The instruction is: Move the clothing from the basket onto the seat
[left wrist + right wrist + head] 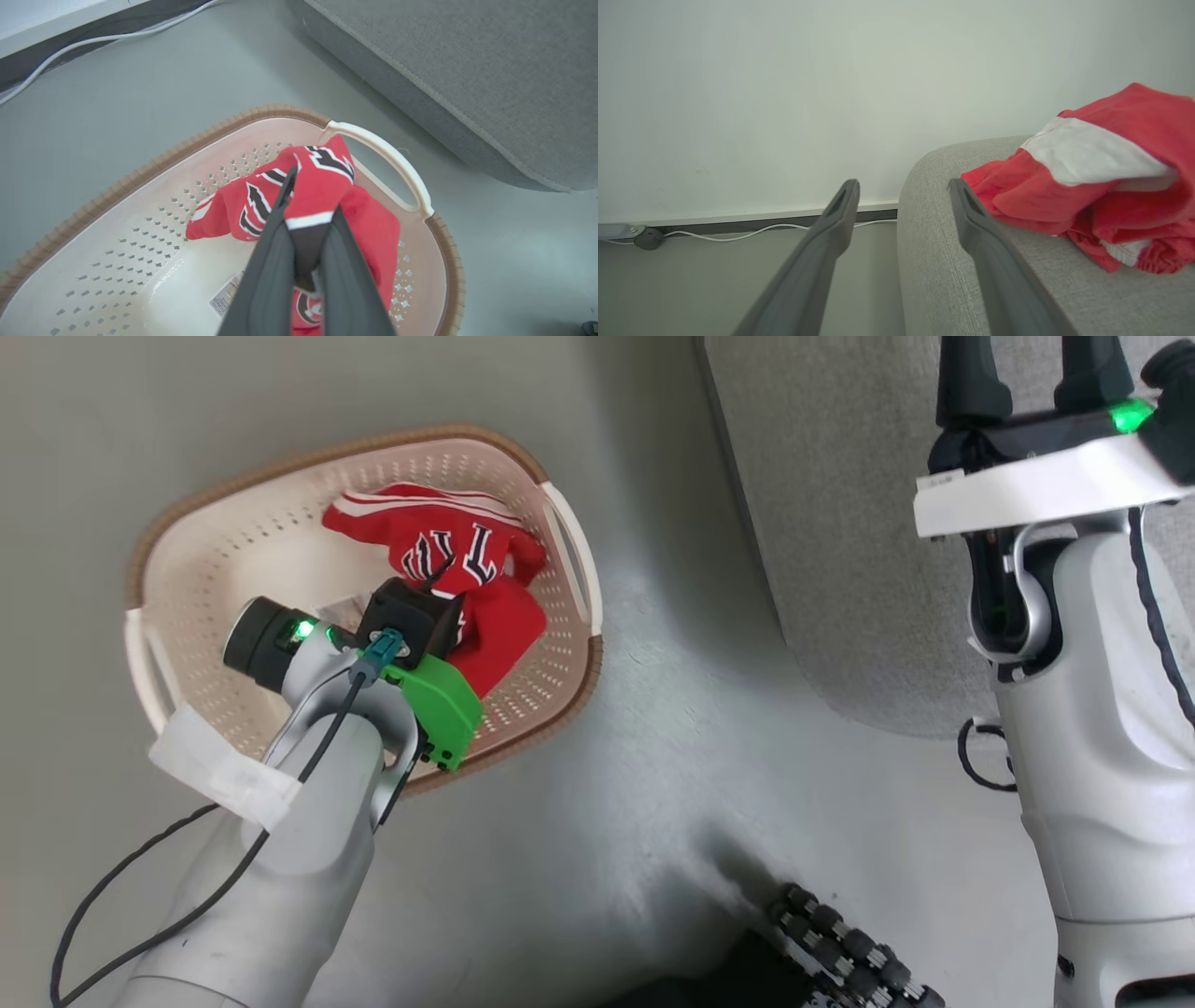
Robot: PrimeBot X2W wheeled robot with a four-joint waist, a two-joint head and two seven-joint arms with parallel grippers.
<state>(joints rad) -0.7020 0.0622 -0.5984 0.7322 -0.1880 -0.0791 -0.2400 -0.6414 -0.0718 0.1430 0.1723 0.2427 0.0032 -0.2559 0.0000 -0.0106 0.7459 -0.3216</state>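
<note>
The jersey (247, 205) lies bunched in the basket (140, 172), toward its 2 o'clock side in the head view, the side nearest the seat (840, 523). The left gripper (313, 196) is clenched on a raised fold, likely to lift it out. The right gripper (902, 184) hangs released over the seat's edge, beside the striped garment (1087, 186) lying there.

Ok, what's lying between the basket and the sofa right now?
Nothing: in the head view the stretch of grey floor between the basket and the sofa is bare, and the left wrist view agrees.
</note>
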